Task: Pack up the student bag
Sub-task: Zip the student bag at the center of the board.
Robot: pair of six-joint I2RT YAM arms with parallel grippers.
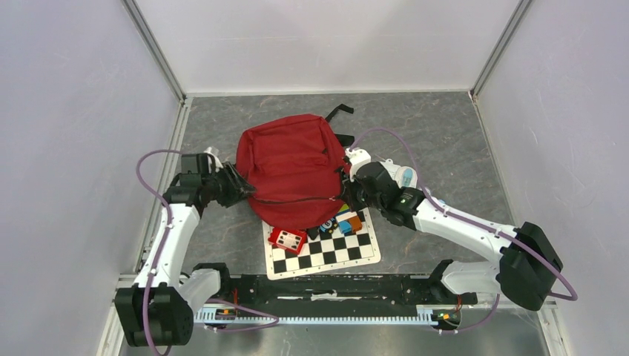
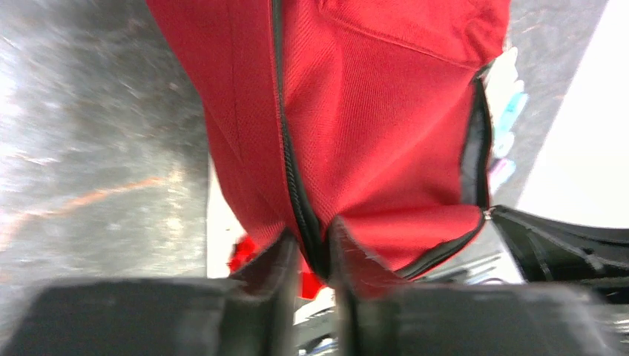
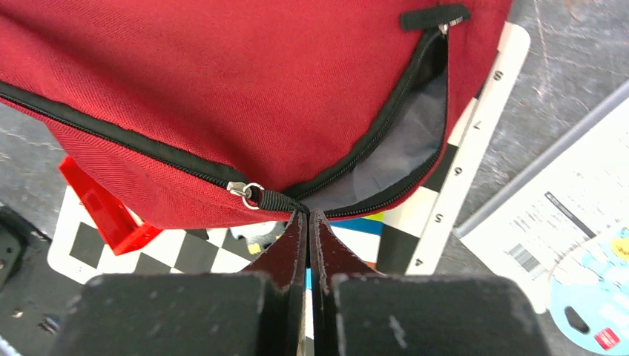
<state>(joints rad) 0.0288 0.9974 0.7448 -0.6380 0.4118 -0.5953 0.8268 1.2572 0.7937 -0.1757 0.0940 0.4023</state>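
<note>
The student bag (image 1: 293, 159) lies slumped at the middle of the frame in the top view, on the grey, marbled table (image 1: 445, 126), with its lower edge draped over the upper part of a chessboard (image 1: 326, 252). By my reading the packing has barely begun. A glossy red box (image 1: 288, 239) with a white, dark-dotted panel and a cluster of small coloured blocks (image 1: 347, 221) sit on the board outside the bag. A white printed booklet (image 3: 549, 215) with a barcode lies at the right of the right wrist view. Whether anything is already inside cannot be told. The work in hand seems to be opening the bag. The black zipper track is parted on the right side, where a curved gap shows smooth grey lining (image 3: 404, 152), while the run to the left of the metal slider (image 3: 245, 190) is closed. The left gripper (image 1: 236, 185) has its jaws pinched narrow on a fold of the coarse woven red fabric, with a black zipper line caught between them. The right gripper (image 1: 350, 191) has its jaws pressed almost together on the black webbing pull tab (image 3: 278, 199) below the slider. Left to do, as I judge it: widen the opening, load the loose things, and zip up.
</note>
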